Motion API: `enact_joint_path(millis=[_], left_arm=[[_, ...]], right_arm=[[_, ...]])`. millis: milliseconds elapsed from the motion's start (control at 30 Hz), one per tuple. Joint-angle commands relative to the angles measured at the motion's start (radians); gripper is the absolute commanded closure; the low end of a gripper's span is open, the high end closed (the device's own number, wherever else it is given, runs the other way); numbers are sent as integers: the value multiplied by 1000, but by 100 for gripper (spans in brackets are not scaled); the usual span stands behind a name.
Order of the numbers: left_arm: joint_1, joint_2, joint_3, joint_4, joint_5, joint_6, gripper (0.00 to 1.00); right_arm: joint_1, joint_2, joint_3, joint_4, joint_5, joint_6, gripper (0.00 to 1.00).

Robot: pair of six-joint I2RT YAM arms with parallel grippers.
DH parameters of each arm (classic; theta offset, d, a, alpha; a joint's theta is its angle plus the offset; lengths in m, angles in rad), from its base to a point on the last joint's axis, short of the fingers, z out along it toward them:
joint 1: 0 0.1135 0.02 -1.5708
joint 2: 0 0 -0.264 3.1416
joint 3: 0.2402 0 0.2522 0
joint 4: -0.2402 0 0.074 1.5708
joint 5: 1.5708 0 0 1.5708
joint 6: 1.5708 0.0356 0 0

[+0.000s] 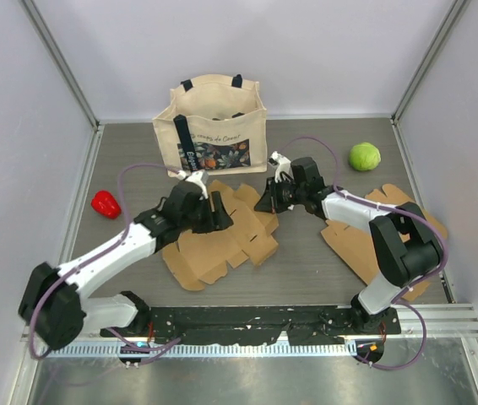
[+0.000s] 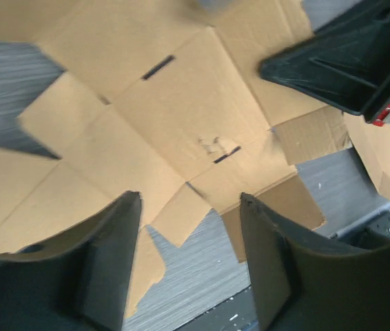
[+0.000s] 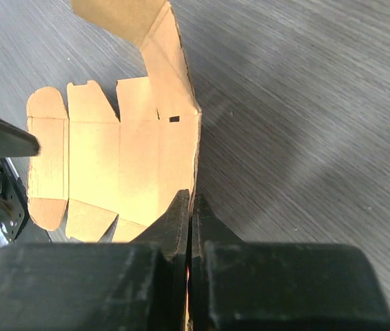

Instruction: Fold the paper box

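Observation:
The paper box (image 1: 222, 249) is a flat brown cardboard blank with cut flaps, lying mid-table. My left gripper (image 1: 215, 213) hovers over its far part, open; in the left wrist view the left gripper (image 2: 189, 207) has only table and cardboard (image 2: 181, 110) beneath, nothing between its fingers. My right gripper (image 1: 266, 202) is at the blank's right edge. In the right wrist view the right gripper (image 3: 191, 201) is shut on the cardboard's (image 3: 112, 152) edge, and that side panel stands raised along the fold.
A cream tote bag (image 1: 214, 126) stands behind the blank. A green ball (image 1: 364, 156) lies at the back right and a red object (image 1: 105, 203) at the left. A second cardboard blank (image 1: 350, 245) lies under the right arm. White walls surround the table.

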Motion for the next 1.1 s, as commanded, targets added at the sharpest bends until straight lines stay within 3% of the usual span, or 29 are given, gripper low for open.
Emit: enact_joint_path(millis=[0, 200, 433, 600, 933, 1067], left_arm=[[13, -142, -108, -31, -213, -22, 43], [37, -43, -42, -117, -349, -16, 59], [48, 116, 59, -123, -498, 3, 60], [57, 207, 111, -103, -564, 59, 67], [113, 310, 156, -48, -459, 53, 70], [146, 330, 140, -2, -405, 40, 69]], right_arm=[[-5, -31, -19, 118, -36, -16, 99], [-5, -46, -24, 133, -72, -3, 99], [-6, -70, -38, 156, -89, 15, 99], [-5, -83, -44, 155, -76, 12, 99], [-40, -15, -44, 153, 12, 67, 99], [-41, 29, -21, 72, 140, 52, 99]])
